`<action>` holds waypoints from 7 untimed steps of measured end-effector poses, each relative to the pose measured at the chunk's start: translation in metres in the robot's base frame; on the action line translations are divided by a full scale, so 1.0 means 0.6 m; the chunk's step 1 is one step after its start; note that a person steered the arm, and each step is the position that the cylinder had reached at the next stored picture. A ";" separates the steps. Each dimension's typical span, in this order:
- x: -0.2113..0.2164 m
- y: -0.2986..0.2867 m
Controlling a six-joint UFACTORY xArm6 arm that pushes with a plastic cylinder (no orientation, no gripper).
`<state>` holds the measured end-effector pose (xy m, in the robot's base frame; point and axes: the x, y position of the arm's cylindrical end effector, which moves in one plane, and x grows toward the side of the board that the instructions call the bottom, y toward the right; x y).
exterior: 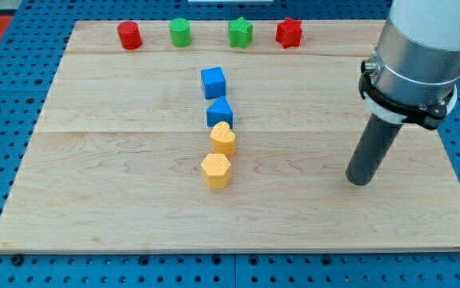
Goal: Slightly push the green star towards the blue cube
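Wooden table (pixel 118 200) holds the green star (pixel 240 33) beyond the blue cube (pixel 213 82); my tip (pixel 358 182) rests well right of the cube, bearing no jaws

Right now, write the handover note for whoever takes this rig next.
My tip rests on the board at the view's right, far from every block, touching none.
The green star sits in the top row, between the green cylinder and the red star.
The blue cube lies below it, slightly left.
Done: no sign of a push.
Left: bring the tip above the star, nudge it down-left.
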<state>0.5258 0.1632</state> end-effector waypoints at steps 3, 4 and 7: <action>0.002 0.034; -0.039 0.095; -0.296 0.132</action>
<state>0.3482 0.2424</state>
